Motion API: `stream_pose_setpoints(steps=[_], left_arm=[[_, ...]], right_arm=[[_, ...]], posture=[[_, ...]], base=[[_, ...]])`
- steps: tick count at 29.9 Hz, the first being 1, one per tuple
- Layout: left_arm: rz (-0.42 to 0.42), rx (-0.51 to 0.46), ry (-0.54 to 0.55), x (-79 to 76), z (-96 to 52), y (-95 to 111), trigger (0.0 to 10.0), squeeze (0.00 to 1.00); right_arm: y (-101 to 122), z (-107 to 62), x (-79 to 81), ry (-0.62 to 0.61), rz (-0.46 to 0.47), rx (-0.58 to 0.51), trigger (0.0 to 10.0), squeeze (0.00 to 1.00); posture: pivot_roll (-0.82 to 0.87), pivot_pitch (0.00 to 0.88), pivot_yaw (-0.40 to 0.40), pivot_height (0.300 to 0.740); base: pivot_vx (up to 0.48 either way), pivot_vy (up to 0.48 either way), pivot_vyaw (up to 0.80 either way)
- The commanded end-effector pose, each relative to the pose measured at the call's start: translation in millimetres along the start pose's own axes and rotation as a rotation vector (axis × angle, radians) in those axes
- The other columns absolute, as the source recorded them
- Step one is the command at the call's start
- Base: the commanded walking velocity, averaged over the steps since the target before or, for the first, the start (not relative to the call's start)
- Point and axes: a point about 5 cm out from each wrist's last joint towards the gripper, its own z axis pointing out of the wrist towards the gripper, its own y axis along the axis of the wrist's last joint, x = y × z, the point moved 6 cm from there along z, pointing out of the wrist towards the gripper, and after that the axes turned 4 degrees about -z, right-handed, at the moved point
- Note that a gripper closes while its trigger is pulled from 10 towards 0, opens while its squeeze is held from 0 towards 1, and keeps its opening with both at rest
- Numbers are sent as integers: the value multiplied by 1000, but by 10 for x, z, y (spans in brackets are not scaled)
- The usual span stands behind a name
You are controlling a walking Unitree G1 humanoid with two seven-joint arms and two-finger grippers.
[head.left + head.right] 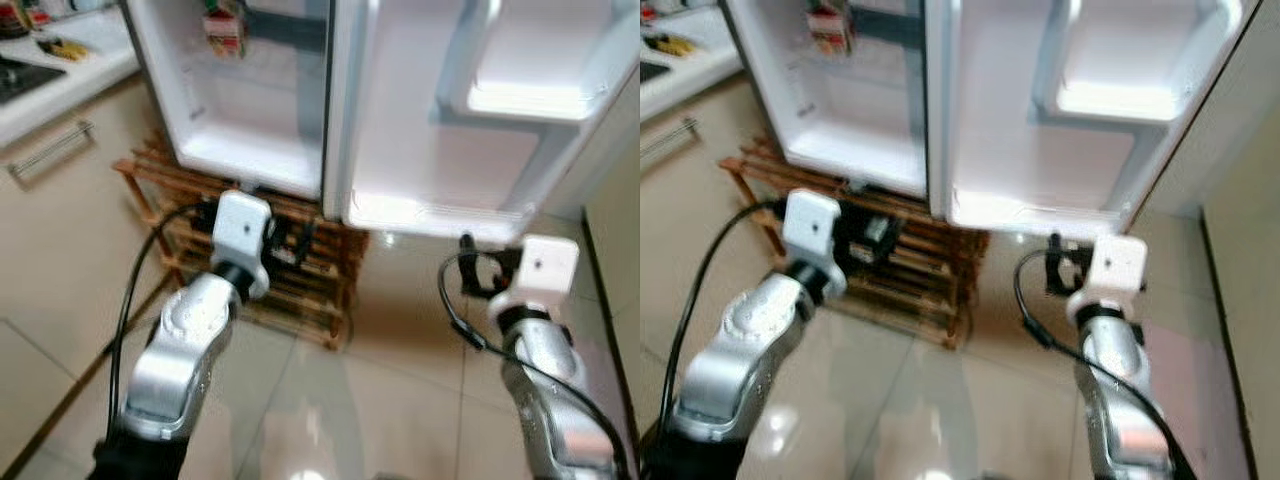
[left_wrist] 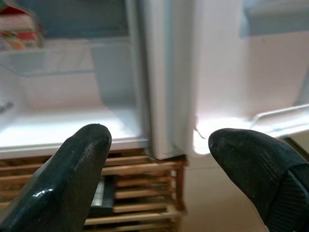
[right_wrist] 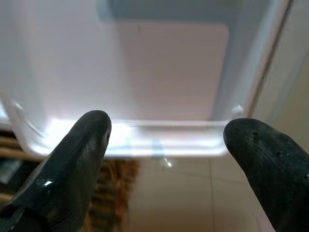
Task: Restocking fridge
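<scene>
White fridge (image 1: 250, 110) stands open, raised on a slatted wooden pallet (image 1: 300, 270) on a glossy beige tiled floor (image 1: 400, 350). Fridge door (image 1: 470, 150) swung wide toward robot's right, inner side facing the camera, with a white door shelf (image 1: 530, 95) high up and a lower door rail (image 2: 280, 118) along the bottom edge. Interior brightly lit, white floor of the lower compartment bare. A red-and-green carton (image 1: 224, 30) sits higher up inside on a clear shelf, at the left of the cavity; label blurred, can't read. A dark flat item (image 2: 101, 195) lies between the pallet slats, can't tell what.

Kitchen counter (image 1: 60, 70) at far left, white top with a black hob corner (image 1: 25, 75) and some small yellow-dark bits (image 1: 60, 47), too blurred to name. Beige cabinet front below it with a metal bar handle (image 1: 50, 150). Pale wall panel at far right beside the door.

Left gripper (image 2: 159, 159) held low in front of the pallet, below the fridge's bottom edge, fingers (image 2: 72, 179) spread apart, nothing between them, pointing at the hinge-side gap between cavity and door. Right gripper (image 3: 166, 154) raised in front of the door's bottom edge, fingers (image 3: 72, 164) also wide apart and empty, not touching the door. Both silver arms bent forward, black cables looping off each wrist. Floor shows light glare near the robot.
</scene>
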Motion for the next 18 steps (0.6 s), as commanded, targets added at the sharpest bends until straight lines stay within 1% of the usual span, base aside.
stream_pose_setpoints(steps=[1, 3, 5, 6, 7, 8, 9, 10, 11, 12, 14, 15, 16, 17, 18], left_arm=[[9, 24, -12, 8, -34, -37, 10000, 0], [23, 32, -45, -32, -53, -61, 10000, 0], [28, 34, -60, -46, -62, -71, 10000, 0], [28, 25, -75, -60, -75, -59, 10000, 0], [28, 25, -75, -60, -75, -59, 10000, 0], [25, 15, -112, -86, -105, -39, 10000, 0], [27, 15, -129, -94, -116, -36, 10000, 0], [30, 16, -142, -97, -122, -33, 10000, 0], [32, 16, -150, -98, -125, -31, 10000, 0], [32, 16, -150, -98, -125, -31, 10000, 0], [36, 17, -155, -73, -124, -21, 10000, 0], [36, 17, -155, -73, -124, -21, 10000, 0], [42, 16, -158, -46, -116, -2, 10000, 0], [44, 13, -160, -36, -111, 9, 10000, 0], [44, 12, -161, -31, -107, 16, 10000, 0]], right_arm=[[152, 26, -4, 13, -14, -66, 10000, 0], [270, 52, -75, -2, -39, -114, 10000, 0], [322, 66, -114, -16, -48, -131, 10000, 0], [429, 82, -166, -15, -89, -171, 10000, 0], [429, 82, -166, -15, -89, -171, 10000, 0], [709, 102, -241, 32, -206, -269, 10000, 490], [823, 109, -267, 52, -278, -305, 10000, 663], [895, 121, -271, 78, -336, -324, 10000, 1000], [929, 129, -273, 92, -371, -332, 10000, 1000], [929, 129, -273, 92, -371, -332, 10000, 1000], [1038, 184, -267, 154, -521, -347, 10000, 1000], [1038, 184, -267, 154, -521, -347, 10000, 1000], [1146, 258, -280, 213, -675, -352, 10000, 1000], [1197, 301, -303, 228, -721, -349, 10000, 1000], [1228, 329, -323, 234, -745, -346, 10000, 1000]], posture=[[-2, 18, -13, 740], [-3, 18, -11, 740], [-4, 18, -10, 740], [-5, 18, -10, 740], [-5, 18, -10, 740], [-3, 16, -11, 740], [-4, 16, -11, 740], [-5, 15, -10, 740], [-5, 16, -9, 740], [-5, 16, -9, 740], [-7, 16, -7, 740], [-7, 16, -7, 740], [-8, 16, -5, 740], [-8, 17, -5, 740], [-9, 17, -5, 740]], base=[[0, 0, 0], [0, 0, 0], [0, 0, 0], [0, 0, 0], [0, 0, 0], [0, 0, 0], [0, 0, 0], [0, 0, 0], [0, 0, 0], [0, 0, 0], [0, 0, 0], [0, 0, 0], [0, 0, 0], [0, 0, 0], [0, 0, 0]])
